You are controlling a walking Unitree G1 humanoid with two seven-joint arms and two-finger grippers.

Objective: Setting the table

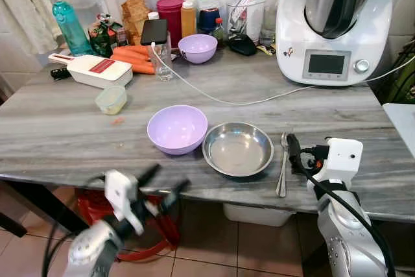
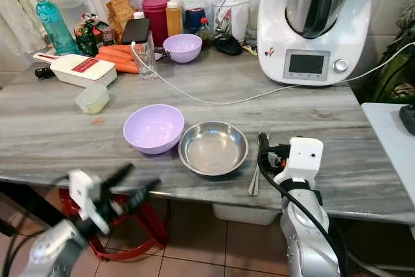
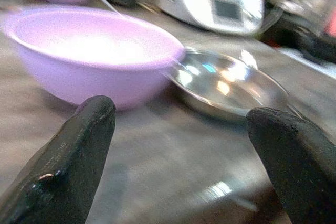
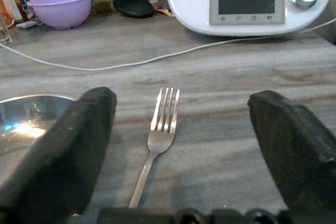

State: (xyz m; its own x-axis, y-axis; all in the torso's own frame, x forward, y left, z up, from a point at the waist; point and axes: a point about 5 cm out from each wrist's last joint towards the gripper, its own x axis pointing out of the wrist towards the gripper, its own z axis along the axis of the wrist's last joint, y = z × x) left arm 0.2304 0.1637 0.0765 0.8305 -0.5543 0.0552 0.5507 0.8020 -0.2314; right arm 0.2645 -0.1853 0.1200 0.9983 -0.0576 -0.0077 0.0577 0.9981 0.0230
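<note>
Right wrist view: fork (image 4: 157,140) lying flat on grey tabletop (image 4: 220,77), tines toward wall, between spread right claw (image 4: 184,145) fingers.

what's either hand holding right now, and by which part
Nothing. The right hand is open, with the fork lying loose on the table between its fingers; the left hand is open before the lilac bowl.

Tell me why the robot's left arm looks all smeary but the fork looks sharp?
In the left eye view the left gripper is streaked with motion blur, while the steel bowl is crisp; in the left wrist view the purple bowl is soft and washed out by glare; in the right wrist view the fork is sharply focused between the open fingers.
</note>
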